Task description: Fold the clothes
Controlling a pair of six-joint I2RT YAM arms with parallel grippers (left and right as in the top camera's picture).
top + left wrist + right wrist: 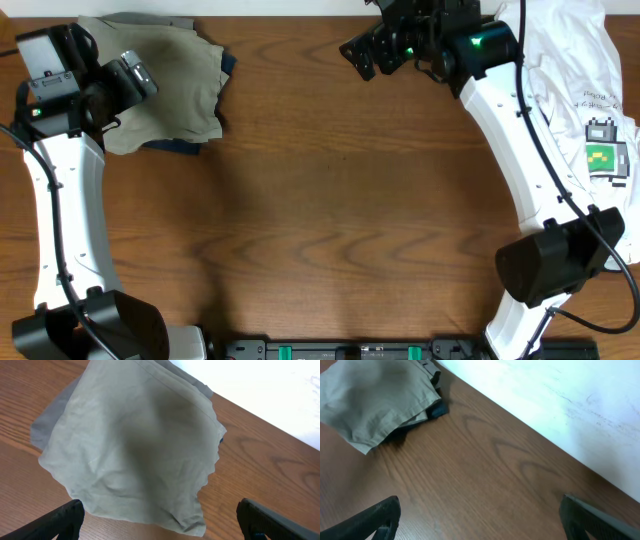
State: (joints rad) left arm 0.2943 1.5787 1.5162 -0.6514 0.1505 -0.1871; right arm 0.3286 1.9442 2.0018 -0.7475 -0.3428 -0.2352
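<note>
Khaki-olive shorts (140, 450) are noted lying crumpled on the wooden worktop (265, 470), a grey piece (47, 422) exposed beneath at the left; left hand (165, 517) is held spread wide, nothing gripped.

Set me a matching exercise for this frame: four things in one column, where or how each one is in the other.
1. khaki shorts
2. white tee
3. left tool
4. right tool

A. open over the bare table
B. far right, green print
C. far left, lying over a navy piece
D. open above khaki fabric

Pairs: 1-C, 2-B, 3-D, 4-A
</note>
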